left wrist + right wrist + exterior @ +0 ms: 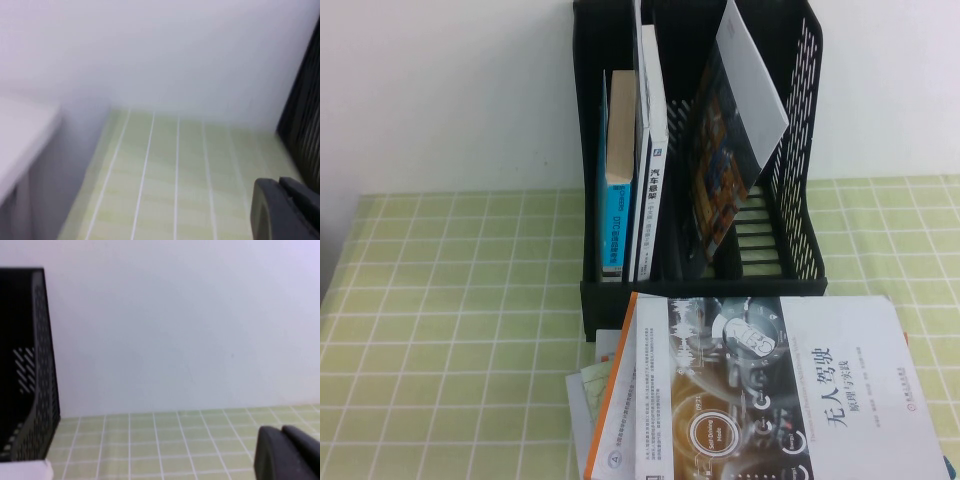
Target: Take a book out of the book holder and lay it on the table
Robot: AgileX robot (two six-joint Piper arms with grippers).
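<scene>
The desk (440,330) carries a green checked cloth and stands against a white wall. The left gripper (285,210) appears only in its wrist view as a dark part above the cloth near the holder's side; whether its jaws are open or closed cannot be told. The black book holder (800,150) stands upright at the back centre. Its left compartment holds a blue-spined book (616,200) and a white-spined book (652,170), both upright and side by side. Its right compartment holds a dark-covered book (720,170) tilted against the right wall. In front of the holder, a large white book (790,400) lies flat on other books (590,400). The right gripper (287,452) shows as a dark part over the cloth, beside the holder's right; its jaws' state cannot be told.
</scene>
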